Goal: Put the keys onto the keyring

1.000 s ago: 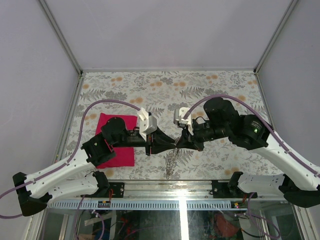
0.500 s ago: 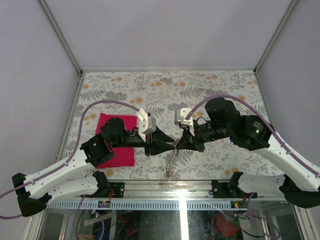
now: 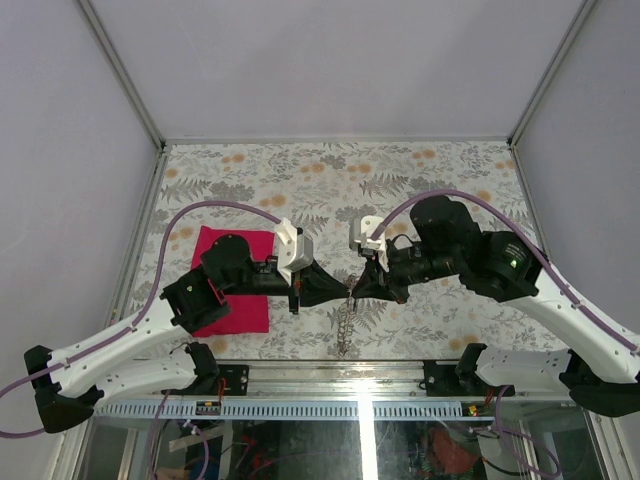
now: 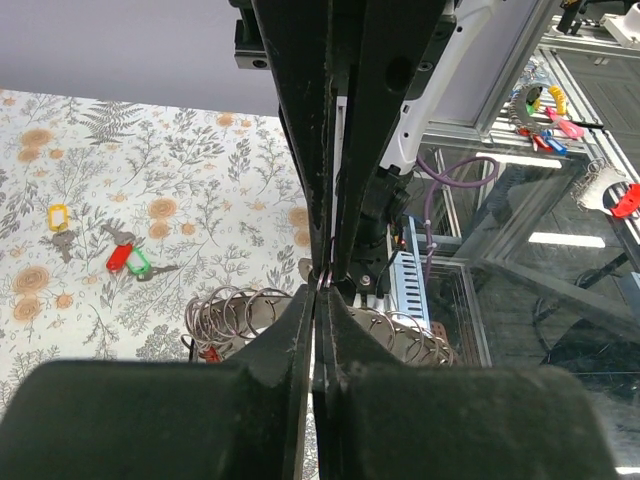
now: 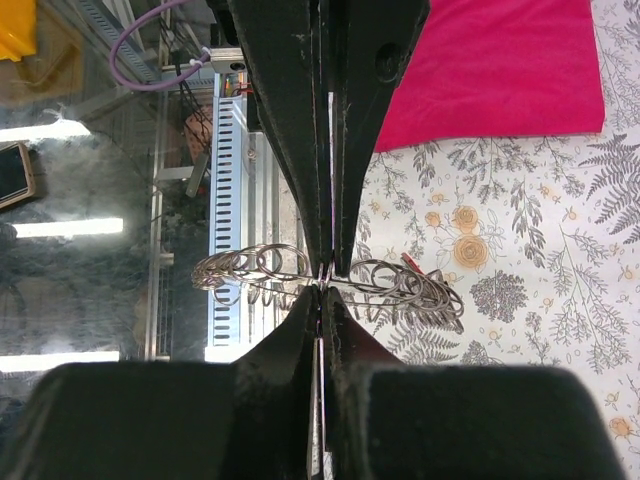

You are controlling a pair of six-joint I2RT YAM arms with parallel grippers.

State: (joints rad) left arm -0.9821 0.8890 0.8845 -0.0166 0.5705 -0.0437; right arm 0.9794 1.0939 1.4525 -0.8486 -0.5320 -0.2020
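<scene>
The keyring (image 3: 346,322) is a chain of linked silver rings that hangs from where my two grippers meet, down towards the table's near edge. My left gripper (image 3: 346,290) and right gripper (image 3: 356,290) face each other tip to tip, each shut on the keyring's middle. In the left wrist view my left gripper (image 4: 320,290) pinches it and ring loops (image 4: 228,312) sag on both sides. In the right wrist view my right gripper (image 5: 322,285) does the same with the loops (image 5: 410,288). The keys lie on the table: a yellow one (image 4: 57,216) and a red and green pair (image 4: 126,260).
A magenta cloth (image 3: 240,305) lies on the floral table under my left arm and also shows in the right wrist view (image 5: 490,70). A metal rail (image 3: 340,372) runs along the table's near edge, just below the hanging chain.
My left gripper has just closed on the keyring; my right gripper stays shut on it. The hanging chain has shifted slightly to the right; the arms have barely moved.
</scene>
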